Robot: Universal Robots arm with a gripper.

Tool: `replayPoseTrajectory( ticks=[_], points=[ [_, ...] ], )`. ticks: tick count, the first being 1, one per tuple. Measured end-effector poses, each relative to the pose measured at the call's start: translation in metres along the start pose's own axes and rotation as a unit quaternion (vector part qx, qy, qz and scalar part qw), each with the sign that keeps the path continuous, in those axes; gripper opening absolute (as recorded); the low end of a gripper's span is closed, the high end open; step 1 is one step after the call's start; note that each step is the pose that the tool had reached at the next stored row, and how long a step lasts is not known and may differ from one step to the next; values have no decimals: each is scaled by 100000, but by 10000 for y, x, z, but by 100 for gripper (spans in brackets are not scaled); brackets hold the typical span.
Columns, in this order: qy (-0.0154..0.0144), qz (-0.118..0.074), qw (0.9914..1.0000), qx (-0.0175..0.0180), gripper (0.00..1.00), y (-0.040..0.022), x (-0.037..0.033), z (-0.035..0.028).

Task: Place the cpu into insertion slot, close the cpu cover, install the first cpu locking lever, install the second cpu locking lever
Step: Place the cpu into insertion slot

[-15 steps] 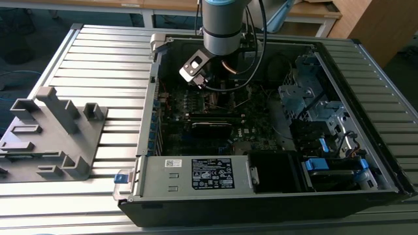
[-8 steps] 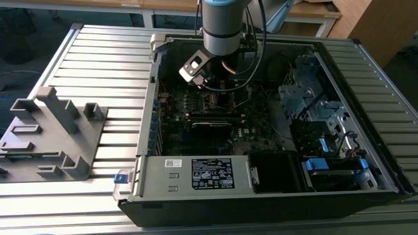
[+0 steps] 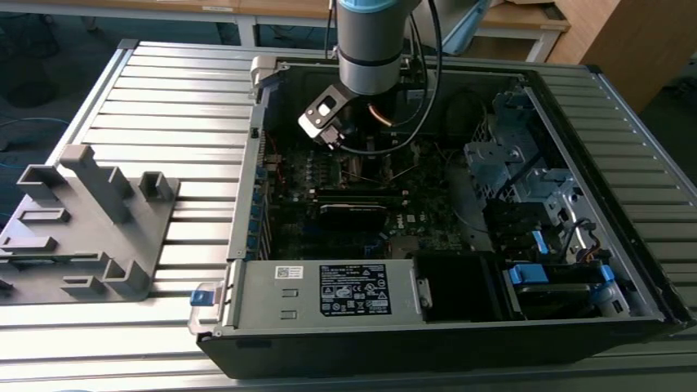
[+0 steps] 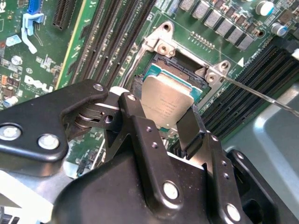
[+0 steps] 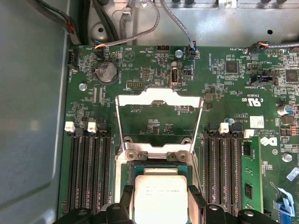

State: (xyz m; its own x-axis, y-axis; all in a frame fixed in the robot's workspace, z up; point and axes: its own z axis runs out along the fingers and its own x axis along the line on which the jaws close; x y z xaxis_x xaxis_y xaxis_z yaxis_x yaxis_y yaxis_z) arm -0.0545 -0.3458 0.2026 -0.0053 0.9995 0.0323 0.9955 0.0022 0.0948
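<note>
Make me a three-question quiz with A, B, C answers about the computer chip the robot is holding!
1. Where is the cpu?
A) in a person's hand
B) held by the tool over the insertion slot
C) on the floor

2. What colour is the cpu cover?
A) red
B) blue
C) silver

3. How is the cpu cover?
A) swung open, away from the slot
B) shut over the slot
C) bent in half

Answers:
1 B: in both wrist views the tool pinches the chip's two sides over the slot.
2 C: its thin frame shines silver against the green board.
3 A: it is swung back past its hinge, leaving the slot uncovered.
</note>
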Motion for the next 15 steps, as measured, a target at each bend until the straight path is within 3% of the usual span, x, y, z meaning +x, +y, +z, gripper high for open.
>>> replayPoseTrajectory(
  ticks=[15],
  points=[
    [6,-82,100000,4,54,-3,-1,27]
  ],
)
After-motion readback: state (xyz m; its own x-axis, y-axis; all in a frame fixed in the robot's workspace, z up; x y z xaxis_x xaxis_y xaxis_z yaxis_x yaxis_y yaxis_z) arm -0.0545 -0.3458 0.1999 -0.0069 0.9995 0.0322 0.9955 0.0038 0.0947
